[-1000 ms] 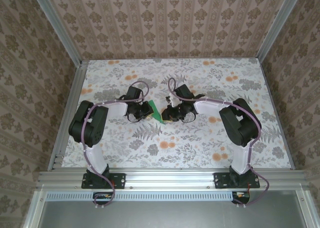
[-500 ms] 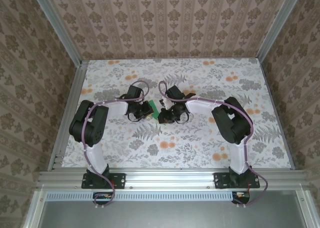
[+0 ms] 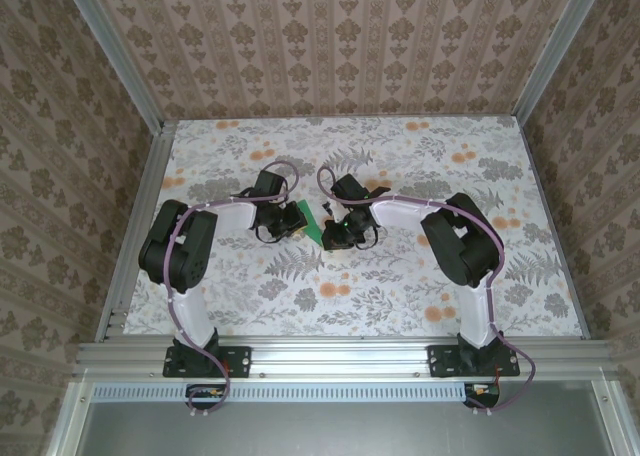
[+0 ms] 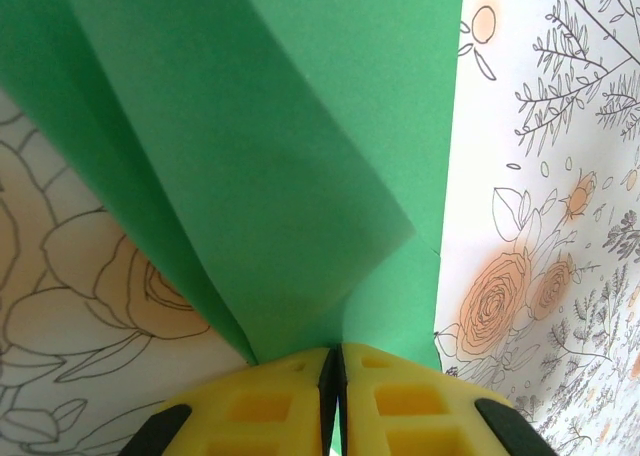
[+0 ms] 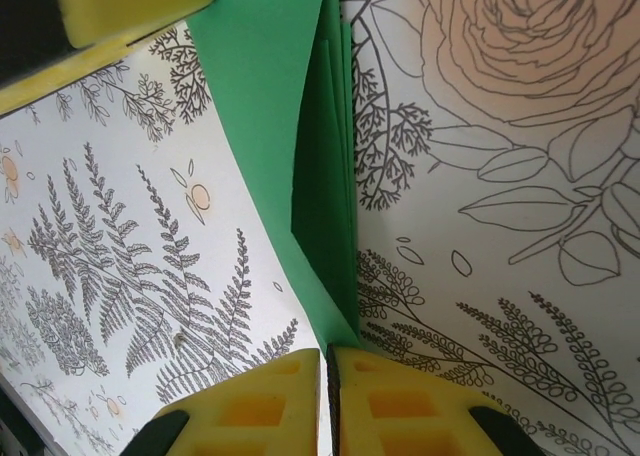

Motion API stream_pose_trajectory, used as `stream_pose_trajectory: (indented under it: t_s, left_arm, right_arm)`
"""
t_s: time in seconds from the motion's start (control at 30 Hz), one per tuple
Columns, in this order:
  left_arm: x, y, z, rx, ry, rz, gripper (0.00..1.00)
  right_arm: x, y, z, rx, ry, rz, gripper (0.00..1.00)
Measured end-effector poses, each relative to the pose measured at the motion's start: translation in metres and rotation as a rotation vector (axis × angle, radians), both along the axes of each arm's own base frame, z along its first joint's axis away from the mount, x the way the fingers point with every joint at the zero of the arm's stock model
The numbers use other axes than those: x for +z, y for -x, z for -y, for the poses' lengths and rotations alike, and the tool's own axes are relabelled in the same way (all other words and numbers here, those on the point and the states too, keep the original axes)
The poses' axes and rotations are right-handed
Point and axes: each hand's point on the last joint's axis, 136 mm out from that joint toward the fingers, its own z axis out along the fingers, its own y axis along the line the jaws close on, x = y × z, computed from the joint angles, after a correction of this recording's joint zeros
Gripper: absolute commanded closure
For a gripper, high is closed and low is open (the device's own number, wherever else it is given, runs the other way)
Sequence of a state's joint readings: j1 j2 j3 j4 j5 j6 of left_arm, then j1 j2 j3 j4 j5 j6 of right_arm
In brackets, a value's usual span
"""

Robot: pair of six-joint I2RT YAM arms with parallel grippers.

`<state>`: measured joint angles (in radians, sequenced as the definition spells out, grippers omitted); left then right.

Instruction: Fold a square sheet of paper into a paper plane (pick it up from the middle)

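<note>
Green paper is folded into a few layers near the middle of the flowery table, right between your two grippers. Your left gripper has its yellow fingers pressed together, pinching the paper's edge. Your right gripper has its fingers closed too, right at the paper's corner. You cannot tell if that one really holds it.

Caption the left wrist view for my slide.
Left claw shut on folded green paper over the floral table.
</note>
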<state>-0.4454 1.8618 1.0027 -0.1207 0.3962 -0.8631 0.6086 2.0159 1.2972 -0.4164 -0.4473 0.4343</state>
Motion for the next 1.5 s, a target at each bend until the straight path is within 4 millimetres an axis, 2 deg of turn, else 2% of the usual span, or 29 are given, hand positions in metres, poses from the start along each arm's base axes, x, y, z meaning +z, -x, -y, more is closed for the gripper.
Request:
stream_pose_trajectory:
  t_s: [0.3,0.67,0.93,1.5]
  left_arm:
    - [0.000,0.000,0.000,0.000,0.000,-0.001,0.86]
    - [0.000,0.000,0.000,0.000,-0.001,-0.001,0.86]
    - [0.000,0.000,0.000,0.000,-0.001,-0.001,0.86]
    - [0.000,0.000,0.000,0.000,-0.001,-0.001,0.86]
  right_arm:
    - [0.003,0.001,-0.004,0.012,-0.048,-0.016,0.85]
    - [0.019,-0.005,-0.014,0.016,-0.137,-0.028,0.86]
    - [0.005,-0.003,-0.013,0.015,-0.121,-0.055,0.86]
    - [-0.002,-0.002,-0.010,0.031,-0.101,-0.050,0.86]
